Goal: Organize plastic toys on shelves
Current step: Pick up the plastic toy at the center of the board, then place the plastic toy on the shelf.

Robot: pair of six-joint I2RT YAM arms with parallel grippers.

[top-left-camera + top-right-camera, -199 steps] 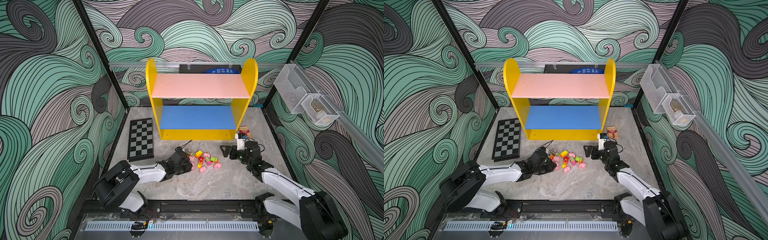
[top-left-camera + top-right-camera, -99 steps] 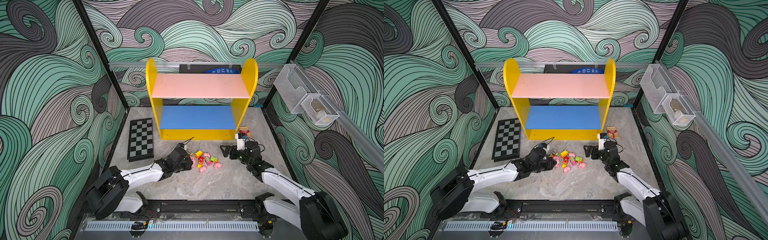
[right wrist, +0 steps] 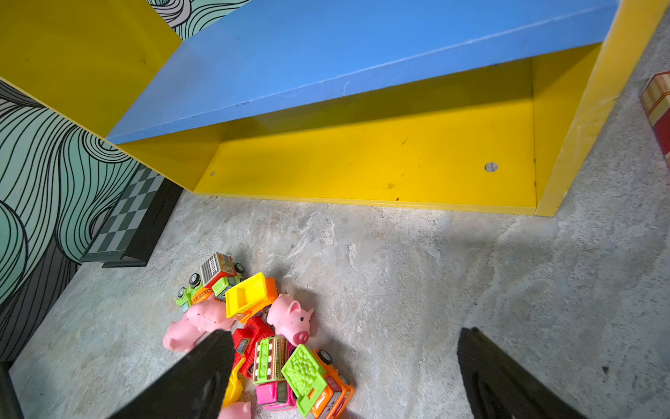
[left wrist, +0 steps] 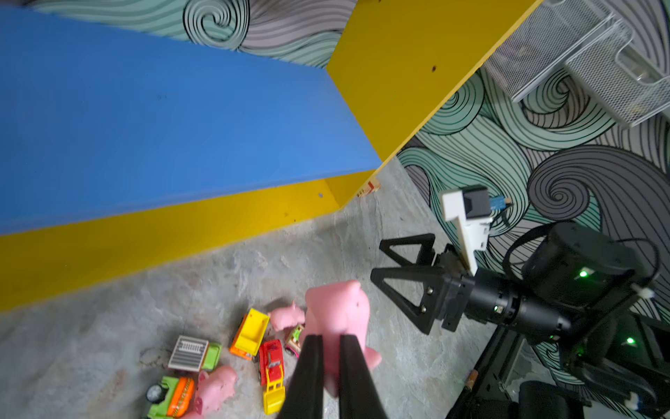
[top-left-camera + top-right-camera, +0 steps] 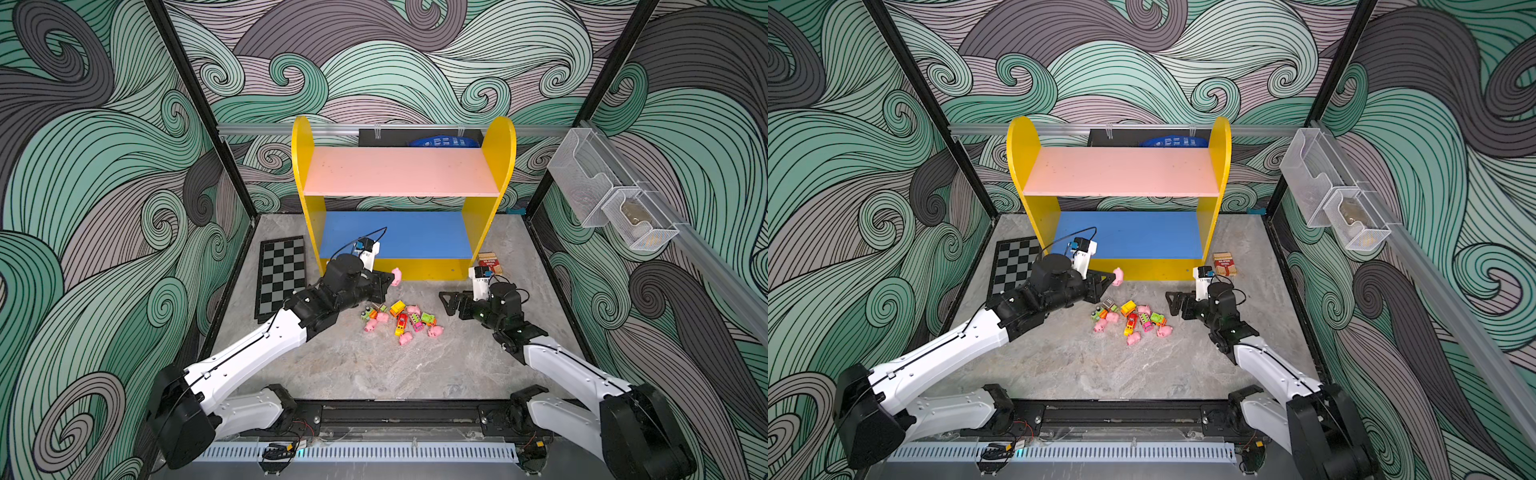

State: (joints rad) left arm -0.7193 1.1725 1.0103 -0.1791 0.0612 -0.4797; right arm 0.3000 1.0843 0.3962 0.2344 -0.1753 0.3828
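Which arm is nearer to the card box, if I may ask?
Right. The right arm sits just in front of the box; the left arm is beyond the pile, holding a pig.

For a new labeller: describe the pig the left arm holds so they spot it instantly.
Find the yellow shelf unit at the back, then its bottom front edge on the checkerboard side. There the left fingers are shut on a pink pig; the other pigs lie on the table among the toy vehicles, this one is held off it.
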